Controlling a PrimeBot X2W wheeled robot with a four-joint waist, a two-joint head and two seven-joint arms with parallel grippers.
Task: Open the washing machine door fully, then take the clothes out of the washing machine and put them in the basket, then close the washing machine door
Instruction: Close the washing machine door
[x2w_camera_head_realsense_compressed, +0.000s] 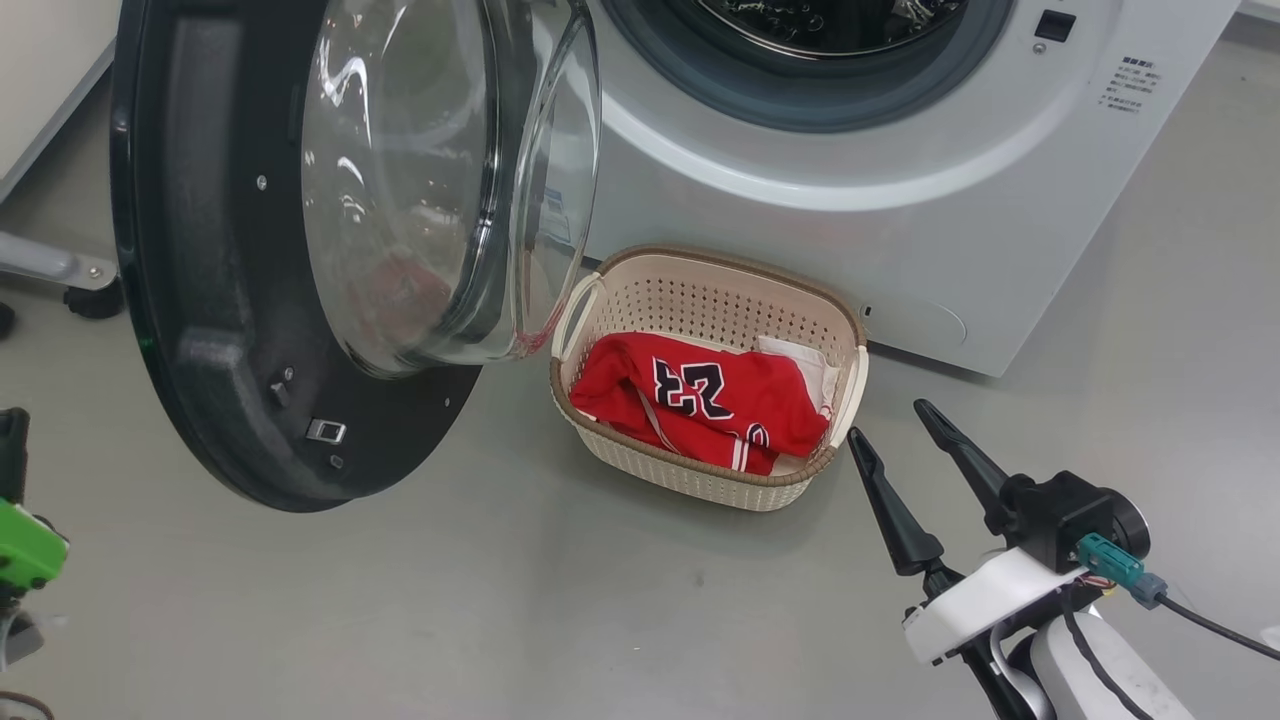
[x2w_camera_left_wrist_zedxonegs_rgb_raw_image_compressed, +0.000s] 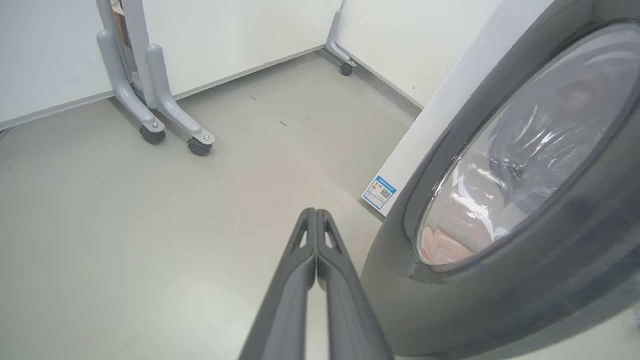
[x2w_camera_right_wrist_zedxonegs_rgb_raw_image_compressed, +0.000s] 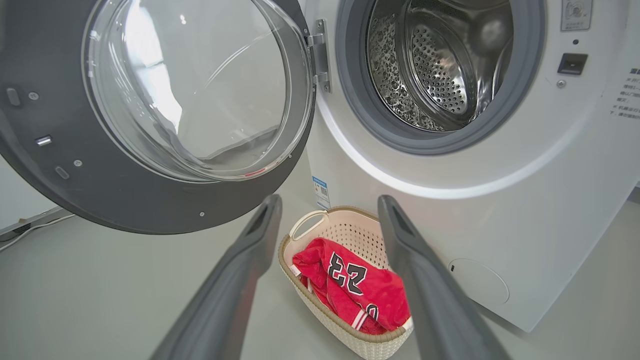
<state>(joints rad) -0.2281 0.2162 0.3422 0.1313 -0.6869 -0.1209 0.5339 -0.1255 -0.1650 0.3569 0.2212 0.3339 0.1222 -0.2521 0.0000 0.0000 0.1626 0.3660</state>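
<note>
The white washing machine (x2w_camera_head_realsense_compressed: 900, 230) stands with its black-rimmed door (x2w_camera_head_realsense_compressed: 200, 300) swung wide to the left. Its steel drum (x2w_camera_right_wrist_zedxonegs_rgb_raw_image_compressed: 440, 65) shows bare metal, no cloth in sight. On the floor in front sits the cream basket (x2w_camera_head_realsense_compressed: 700, 290), holding the clothes (x2w_camera_head_realsense_compressed: 700, 400): a red jersey numbered 23 and a white piece (x2w_camera_head_realsense_compressed: 805, 362). My right gripper (x2w_camera_head_realsense_compressed: 890, 420) hovers open and empty just right of the basket; in the right wrist view this gripper (x2w_camera_right_wrist_zedxonegs_rgb_raw_image_compressed: 330, 202) points over the basket (x2w_camera_right_wrist_zedxonegs_rgb_raw_image_compressed: 350, 230). My left gripper (x2w_camera_left_wrist_zedxonegs_rgb_raw_image_compressed: 316, 212) is shut on nothing, beside the door's outer face (x2w_camera_left_wrist_zedxonegs_rgb_raw_image_compressed: 500, 280).
Grey floor (x2w_camera_head_realsense_compressed: 500, 600) spreads in front of the machine. Grey wheeled stand legs (x2w_camera_left_wrist_zedxonegs_rgb_raw_image_compressed: 155, 110) rise by the white wall, and another castor (x2w_camera_left_wrist_zedxonegs_rgb_raw_image_compressed: 346, 67) sits at the far corner. A blue sticker (x2w_camera_left_wrist_zedxonegs_rgb_raw_image_compressed: 379, 192) marks the machine's lower front.
</note>
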